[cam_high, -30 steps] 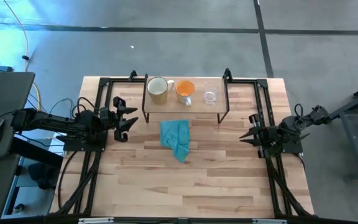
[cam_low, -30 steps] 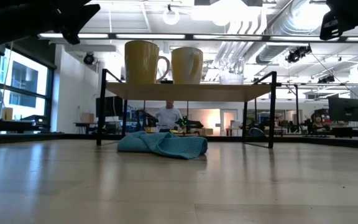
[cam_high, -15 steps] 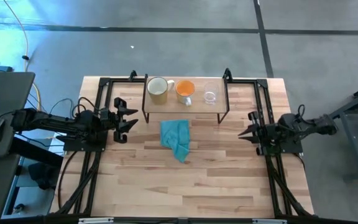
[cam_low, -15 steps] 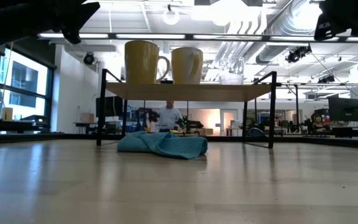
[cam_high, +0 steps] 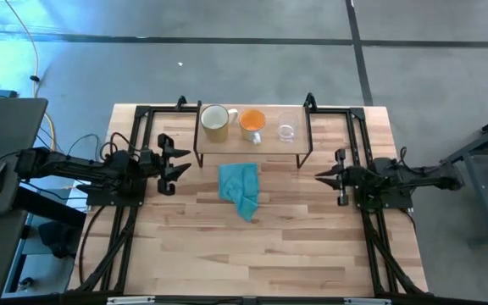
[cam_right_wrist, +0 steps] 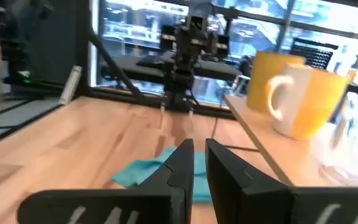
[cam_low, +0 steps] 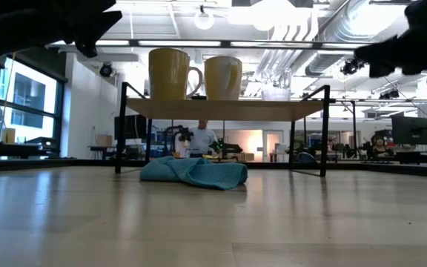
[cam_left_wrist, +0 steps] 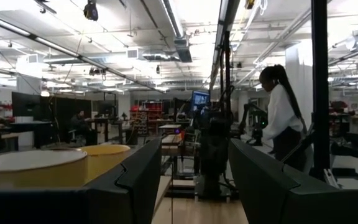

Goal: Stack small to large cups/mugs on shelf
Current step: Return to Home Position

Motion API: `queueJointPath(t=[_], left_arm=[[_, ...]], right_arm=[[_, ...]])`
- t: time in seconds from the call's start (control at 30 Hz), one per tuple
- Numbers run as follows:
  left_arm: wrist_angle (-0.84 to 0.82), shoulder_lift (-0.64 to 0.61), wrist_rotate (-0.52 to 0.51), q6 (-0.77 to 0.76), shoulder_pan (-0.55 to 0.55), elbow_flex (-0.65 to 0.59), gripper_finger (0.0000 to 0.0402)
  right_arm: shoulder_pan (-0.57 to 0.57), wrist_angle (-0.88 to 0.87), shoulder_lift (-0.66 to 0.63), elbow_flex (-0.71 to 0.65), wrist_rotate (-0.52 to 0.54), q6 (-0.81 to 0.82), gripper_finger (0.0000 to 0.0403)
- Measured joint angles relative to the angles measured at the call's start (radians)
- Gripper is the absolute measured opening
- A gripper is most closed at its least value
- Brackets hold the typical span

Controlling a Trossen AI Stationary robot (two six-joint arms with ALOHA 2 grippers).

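Note:
Three cups stand in a row on the shelf (cam_high: 227, 152) by the table's far edge: the cream mug (cam_high: 214, 121) at the left, the orange mug (cam_high: 252, 123) with its pale handle in the middle, and the clear glass cup (cam_high: 286, 131) at the right. In the low view the cream mug (cam_low: 170, 73), orange mug (cam_low: 222, 77) and glass cup (cam_low: 276, 93) rest by their bases on the shelf board (cam_low: 224, 109). My left gripper (cam_high: 176, 165) hovers open to the left of the shelf. My right gripper (cam_high: 320, 178) hovers shut to the right of the shelf, pointing toward the table's left.
A crumpled teal cloth (cam_high: 240, 188) lies on the table in front of the shelf, between the two grippers. Black frame rails (cam_high: 142, 127) run along both table sides. The near half of the table (cam_high: 252, 254) holds nothing. A person (cam_left_wrist: 278, 115) stands in the room beyond.
My right gripper has moved toward the table's left, nearer the shelf's right end, and has come lower in the low view as the arm stretched out level. My left gripper and the cups have kept still.

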Motion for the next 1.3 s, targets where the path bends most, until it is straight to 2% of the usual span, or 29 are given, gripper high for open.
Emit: queueJointPath(t=[0.1, 0.47, 0.67, 0.8, 1.0, 1.17, 1.3], left_arm=[[-0.005, 0.0, -0.005, 0.0, 0.0, 0.0, 0.0177], [-0.025, 0.0, -0.005, 0.0, 0.0, 0.0, 0.0177], [-0.03, 0.0, 0.015, -0.001, 0.0, 0.0, 0.0177], [-0.052, 0.0, 0.041, -0.009, 0.0, 0.0, 0.0177], [-0.136, 0.0, 0.043, -0.025, 0.0, 0.0, 0.0177], [-0.142, 0.0, 0.037, -0.026, 0.0, 0.0, 0.0177], [-0.102, 0.0, -0.07, -0.003, 0.0, 0.0, 0.0177]], right_arm=[[-0.014, 0.064, 0.0, -0.052, 0.008, 0.003, 0.0032], [-0.026, 0.156, 0.0, -0.051, -0.032, -0.06, 0.0032], [-0.025, 0.155, 0.0, -0.051, -0.113, -0.049, 0.0032], [-0.026, 0.13, 0.0, -0.051, -0.08, -0.042, 0.0032], [-0.026, 0.059, 0.001, -0.051, -0.028, -0.01, 0.0032], [-0.026, 0.034, 0.001, -0.05, 0.008, -0.002, 0.0032], [-0.026, 0.033, 0.001, -0.05, 0.009, -0.005, 0.0032]])
